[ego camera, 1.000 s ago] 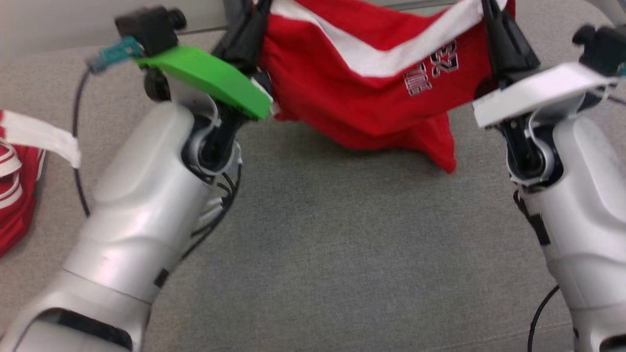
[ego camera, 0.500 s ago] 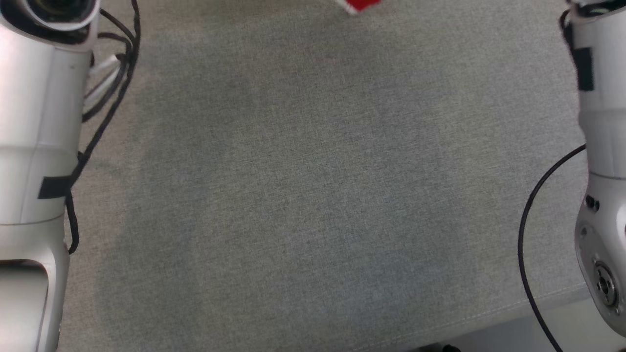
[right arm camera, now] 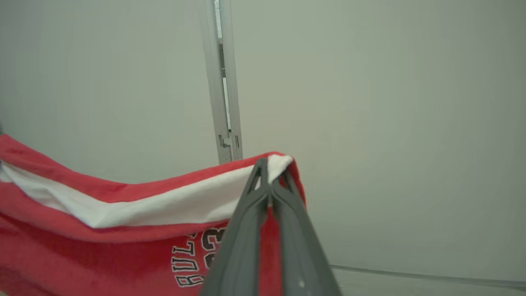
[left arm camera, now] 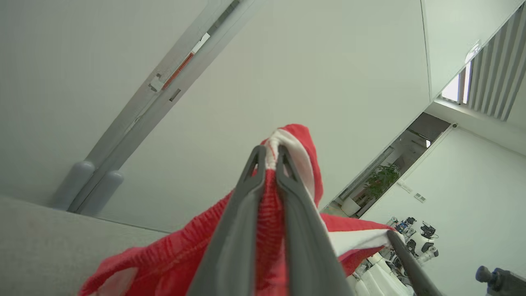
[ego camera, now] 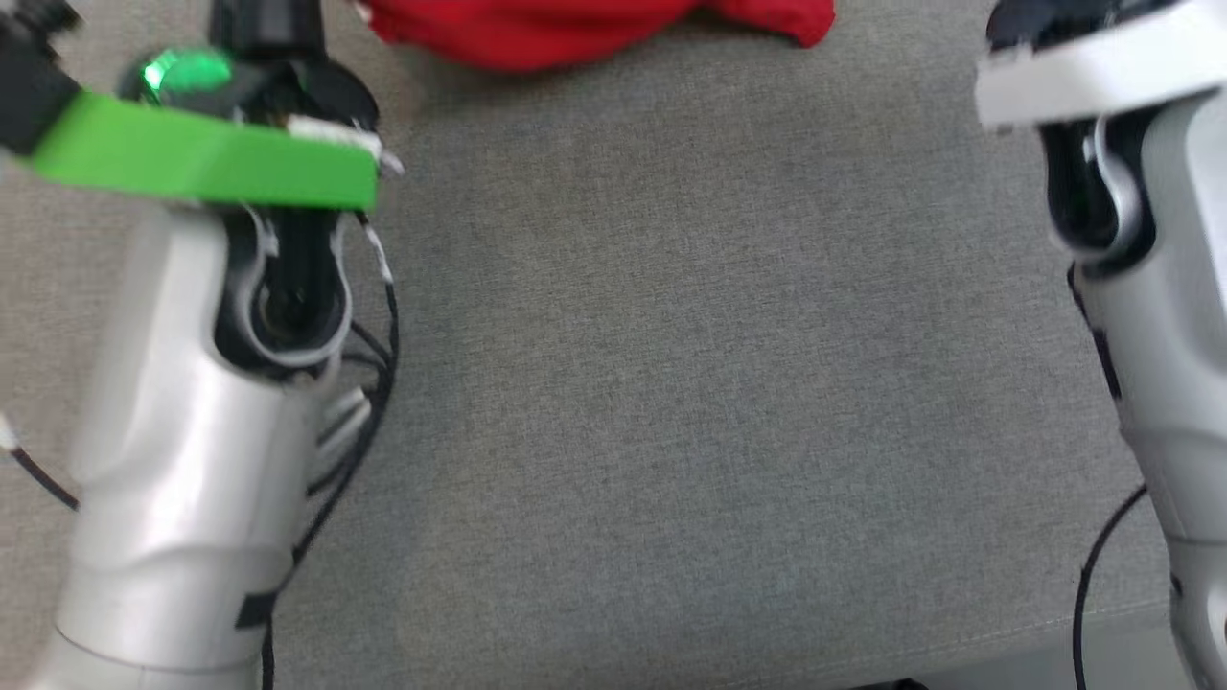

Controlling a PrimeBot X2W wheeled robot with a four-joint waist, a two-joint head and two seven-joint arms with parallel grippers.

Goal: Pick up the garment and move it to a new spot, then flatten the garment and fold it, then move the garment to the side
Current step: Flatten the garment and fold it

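The garment is red with a white band and lettering. Its lower folds (ego camera: pixel 594 29) show at the top of the head view, above the grey cushioned surface (ego camera: pixel 671 402). In the left wrist view my left gripper (left arm camera: pixel 270 154) is shut on the garment's (left arm camera: pixel 172 259) white-edged top corner, lifted in front of a pale wall. In the right wrist view my right gripper (right arm camera: pixel 269 168) is shut on the opposite white-banded corner of the garment (right arm camera: pixel 102 230), which hangs stretched toward the left. Both pale forearms flank the surface, the left one (ego camera: pixel 192 431) with a green plate (ego camera: pixel 201 163), the right one (ego camera: pixel 1160 287) with a white plate.
The grey fabric surface spreads between the arms, its front seam (ego camera: pixel 959 642) at the lower right. Black cables (ego camera: pixel 364 422) hang beside the left forearm and one (ego camera: pixel 1093 575) beside the right. A wall with a vertical metal strip (right arm camera: pixel 224 82) stands behind.
The head camera has swung, so the whole picture has shifted; the garment sat mid-view a second ago, almost left the picture, and now its lower edge shows at the top. Both grips are unchanged.
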